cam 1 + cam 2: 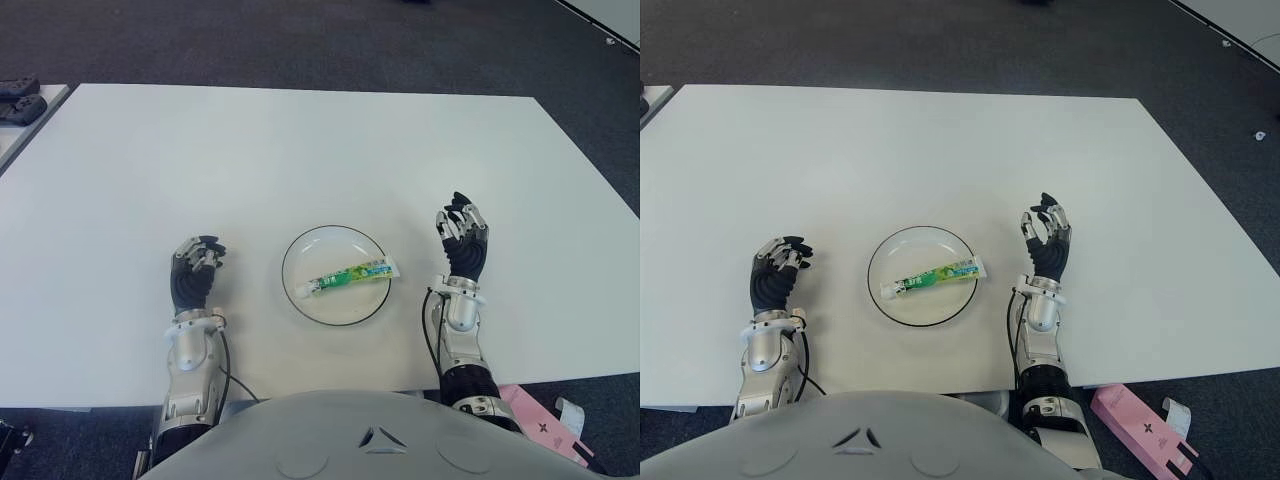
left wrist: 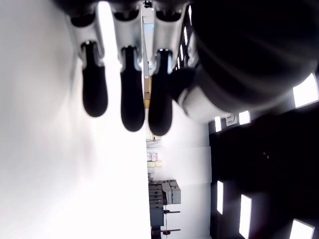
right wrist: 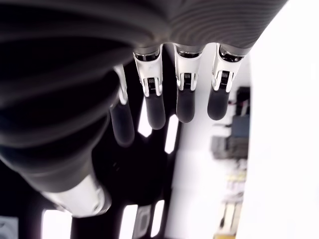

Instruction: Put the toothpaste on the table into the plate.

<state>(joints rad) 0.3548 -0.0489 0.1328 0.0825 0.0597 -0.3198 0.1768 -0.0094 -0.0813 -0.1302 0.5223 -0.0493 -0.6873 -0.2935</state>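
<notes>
toothpaste (image 1: 351,274) in plate (image 1: 300,296), cap lower-left | left hand (image 1: 195,272), right hand (image 1: 461,238) empty, fingers loose

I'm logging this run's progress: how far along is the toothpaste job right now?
Done: the toothpaste lies inside the plate, its flat end reaching the rim. In hand: nothing; the right hand shows right of the plate and the left hand left of it, both empty. Left: nothing visible on the table.
</notes>
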